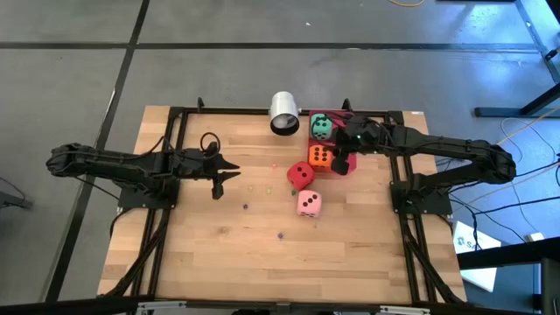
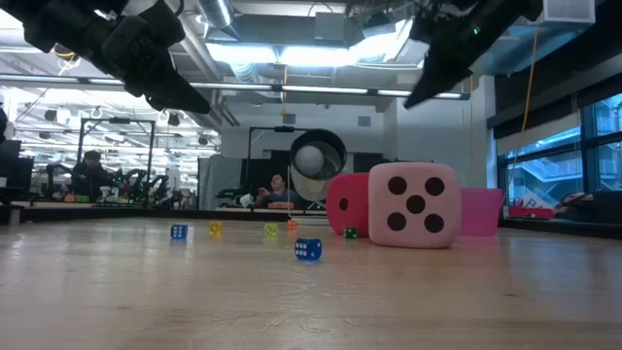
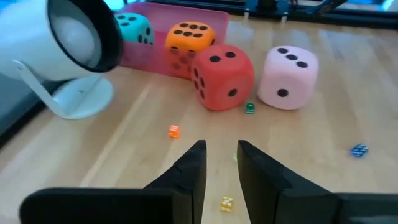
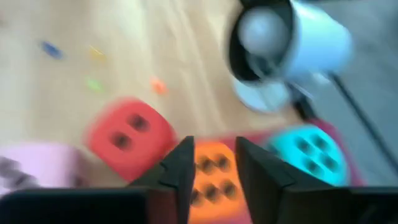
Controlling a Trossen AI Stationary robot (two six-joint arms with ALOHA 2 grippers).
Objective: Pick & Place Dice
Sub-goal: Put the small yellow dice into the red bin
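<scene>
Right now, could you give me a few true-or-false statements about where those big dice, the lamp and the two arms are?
1. The green die and orange die sit in the red tray. True.
2. The pink die is in the tray. False: it lies on the bare table.
3. The white lamp stands upright. True.
4. The right gripper is above the orange die. True.
5. The left gripper holds the red die. False: it holds nothing, well apart.

You see two dice (image 1: 321,142) in the tray (image 1: 346,166), two more (image 1: 304,189) on the table (image 1: 219,245) beside it.
</scene>
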